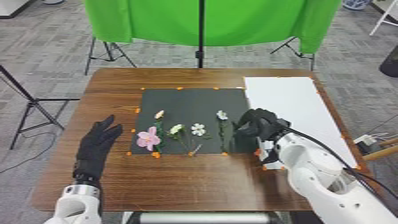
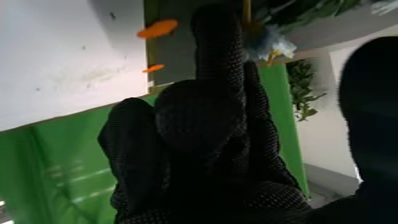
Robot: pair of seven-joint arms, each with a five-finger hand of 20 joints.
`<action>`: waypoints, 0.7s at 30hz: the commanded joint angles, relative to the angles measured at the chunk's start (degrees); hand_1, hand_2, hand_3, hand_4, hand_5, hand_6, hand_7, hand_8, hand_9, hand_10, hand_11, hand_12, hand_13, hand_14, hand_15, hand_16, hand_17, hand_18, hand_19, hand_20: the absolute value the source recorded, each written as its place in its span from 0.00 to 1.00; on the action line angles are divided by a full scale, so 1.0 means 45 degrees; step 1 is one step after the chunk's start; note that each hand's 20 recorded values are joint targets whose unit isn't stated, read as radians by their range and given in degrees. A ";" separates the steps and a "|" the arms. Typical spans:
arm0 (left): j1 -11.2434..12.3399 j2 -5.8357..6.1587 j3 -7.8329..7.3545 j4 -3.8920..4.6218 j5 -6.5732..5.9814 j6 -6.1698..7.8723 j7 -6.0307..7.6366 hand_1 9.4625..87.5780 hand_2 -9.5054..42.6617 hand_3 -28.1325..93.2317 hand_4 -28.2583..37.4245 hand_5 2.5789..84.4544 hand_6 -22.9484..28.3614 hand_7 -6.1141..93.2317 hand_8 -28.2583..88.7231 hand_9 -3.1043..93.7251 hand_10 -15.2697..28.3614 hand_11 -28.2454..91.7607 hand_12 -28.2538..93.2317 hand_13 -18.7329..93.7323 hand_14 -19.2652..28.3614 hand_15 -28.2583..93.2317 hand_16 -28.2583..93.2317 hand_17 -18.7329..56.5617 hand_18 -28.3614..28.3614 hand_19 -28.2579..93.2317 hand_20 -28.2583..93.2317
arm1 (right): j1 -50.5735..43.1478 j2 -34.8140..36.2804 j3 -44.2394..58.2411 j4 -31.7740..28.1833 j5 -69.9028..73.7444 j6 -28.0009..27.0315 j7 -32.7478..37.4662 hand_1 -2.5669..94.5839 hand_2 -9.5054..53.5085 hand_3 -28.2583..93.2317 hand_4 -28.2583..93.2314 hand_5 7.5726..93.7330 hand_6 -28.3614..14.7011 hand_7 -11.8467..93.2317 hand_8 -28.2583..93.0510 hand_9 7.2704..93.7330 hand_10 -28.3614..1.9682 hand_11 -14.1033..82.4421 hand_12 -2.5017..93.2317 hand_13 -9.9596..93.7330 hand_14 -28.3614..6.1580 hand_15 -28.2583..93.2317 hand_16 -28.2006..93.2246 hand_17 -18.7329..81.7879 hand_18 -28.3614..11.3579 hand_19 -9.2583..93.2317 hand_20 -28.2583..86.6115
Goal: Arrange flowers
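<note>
Bare tabletop [image 1: 195,185] runs between the near edge of the dark mat [image 1: 182,97] and the tabletop's near edge. Flowers [image 1: 148,137] lie across the mat's near half. White board [image 1: 284,100] adjoins on the right. Left hand [image 1: 93,145]: left of mat, open, fingers straight. Right hand [image 1: 258,125]: mostly closed, beside rightmost flower; covers part of mat–board seam. Thin stems hard to make out.
</note>
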 commanded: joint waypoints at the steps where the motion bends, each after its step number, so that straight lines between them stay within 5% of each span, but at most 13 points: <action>1: 0.0195 -0.0094 -0.0036 0.0028 0.0063 -0.0112 -0.0056 0.13 0.25 0.76 0.00 0.46 0.52 0.12 0.20 0.48 0.65 0.37 0.34 0.46 0.69 0.31 0.25 0.31 0.68 0.24 0.37 | -0.0636 -0.0174 0.1467 -0.0737 -0.0844 0.0666 0.0393 0.25 0.00 0.72 0.10 0.59 0.60 0.22 0.17 0.88 0.45 0.44 0.29 0.96 0.74 0.72 0.51 0.81 0.38 1.00 0.76; 5: 0.0203 -0.0061 -0.0034 0.0012 0.0099 -0.0148 -0.0079 0.14 0.25 0.76 0.00 0.46 0.52 0.12 0.20 0.48 0.65 0.37 0.34 0.46 0.70 0.31 0.25 0.31 0.68 0.24 0.37 | -0.1600 -0.0744 0.3265 -0.1386 0.0551 0.1109 0.0945 0.17 0.00 0.71 0.12 0.59 0.59 0.20 0.18 0.89 0.43 0.45 0.29 0.96 0.71 0.72 0.51 0.82 0.37 1.00 0.76; 7: 0.0249 -0.0075 -0.0062 -0.0052 0.0196 -0.0188 -0.0042 0.14 0.25 0.76 0.00 0.46 0.52 0.12 0.19 0.48 0.65 0.37 0.34 0.46 0.70 0.31 0.25 0.31 0.68 0.24 0.37 | -0.2404 -0.1353 0.4985 -0.1769 0.3624 0.0081 0.0007 0.16 0.05 0.72 0.13 0.59 0.58 0.20 0.18 0.86 0.41 0.43 0.29 0.93 0.63 0.69 0.50 0.74 0.31 0.99 0.68; 10: 0.0333 -0.0049 -0.0136 -0.0175 0.0352 -0.0345 -0.0008 0.14 0.25 0.76 0.00 0.46 0.52 0.12 0.19 0.48 0.65 0.37 0.34 0.46 0.70 0.31 0.25 0.31 0.68 0.24 0.37 | -0.3612 -0.2631 0.7212 -0.1495 0.7955 -0.1707 -0.2516 0.17 0.11 0.76 0.12 0.55 0.57 0.21 0.18 0.64 0.35 0.29 0.24 0.65 0.36 0.48 0.45 0.46 0.24 0.66 0.61; 12: 0.0327 -0.0074 -0.0146 -0.0242 0.0443 -0.0445 0.0003 0.14 0.25 0.76 0.00 0.46 0.52 0.12 0.19 0.48 0.65 0.37 0.34 0.46 0.70 0.31 0.25 0.31 0.68 0.24 0.37 | -0.4484 -0.3046 0.7293 -0.1432 1.1020 -0.0332 -0.3320 0.17 0.12 0.81 0.11 0.45 0.62 0.21 0.17 0.37 0.40 0.19 0.19 0.41 0.38 0.31 0.43 0.31 0.35 0.30 0.50; 13: 0.0336 -0.0082 -0.0160 -0.0288 0.0481 -0.0459 0.0007 0.14 0.25 0.76 0.00 0.46 0.52 0.13 0.19 0.48 0.64 0.37 0.34 0.46 0.70 0.31 0.25 0.31 0.68 0.24 0.37 | -0.4686 -0.3305 0.7219 -0.1370 1.1963 0.0169 -0.3545 0.16 0.12 0.82 0.11 0.41 0.63 0.20 0.17 0.33 0.43 0.17 0.17 0.36 0.41 0.28 0.42 0.29 0.38 0.23 0.48; 18: 0.0220 -0.0014 -0.0199 -0.0439 0.0618 -0.0815 -0.0009 0.13 0.25 0.76 0.00 0.47 0.52 0.13 0.19 0.48 0.64 0.37 0.34 0.46 0.70 0.31 0.25 0.31 0.68 0.24 0.37 | -0.5619 -0.4740 0.6928 -0.1244 1.3180 0.2112 -0.4975 0.12 0.12 0.86 0.11 0.36 0.65 0.19 0.18 0.29 0.48 0.16 0.15 0.30 0.51 0.23 0.38 0.28 0.47 0.12 0.45; 21: 0.0278 -0.0070 -0.0210 -0.0578 0.0707 -0.0915 0.0071 0.13 0.25 0.76 0.00 0.47 0.52 0.13 0.19 0.48 0.64 0.37 0.34 0.46 0.70 0.31 0.25 0.31 0.68 0.24 0.37 | -0.6064 -0.5396 0.7038 -0.1359 1.3519 0.1729 -0.5132 0.10 0.10 0.87 0.11 0.33 0.66 0.19 0.17 0.28 0.50 0.16 0.14 0.28 0.55 0.22 0.36 0.28 0.48 0.09 0.44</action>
